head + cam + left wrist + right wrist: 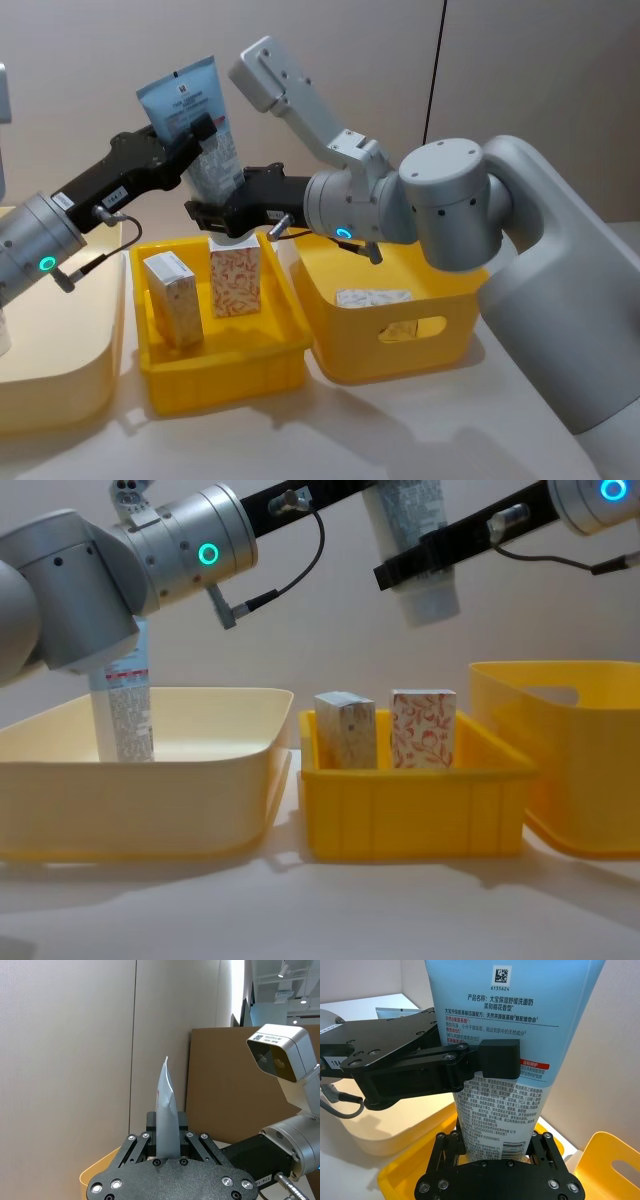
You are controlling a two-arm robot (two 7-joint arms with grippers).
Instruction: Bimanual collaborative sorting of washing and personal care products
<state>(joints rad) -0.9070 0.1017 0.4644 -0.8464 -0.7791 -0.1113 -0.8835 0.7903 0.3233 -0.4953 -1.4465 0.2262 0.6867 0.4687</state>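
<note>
Held in mid-air above the small yellow bin (225, 365), the squeeze tube (200, 125) is gripped by both arms at once. Its light-blue end points up and its white printed end with the cap hangs down. The left gripper (205, 135) is clamped across the tube's middle, its black fingers (492, 1057) pressed on the printed face. The right gripper (225, 215) is clamped on the lower, white end, close to the cap.

Below, the small yellow bin holds two upright cartons side by side: a pale marbled carton (172, 297) and an orange-leaf carton (236, 277). To the robot's right, just beside it, stands a deeper yellow bin (390, 335) with another pale carton (372, 297) lying inside. Toward the bench's left edge sits a cream bin (130, 770) with a second tube (122, 705) standing upright in it.
</note>
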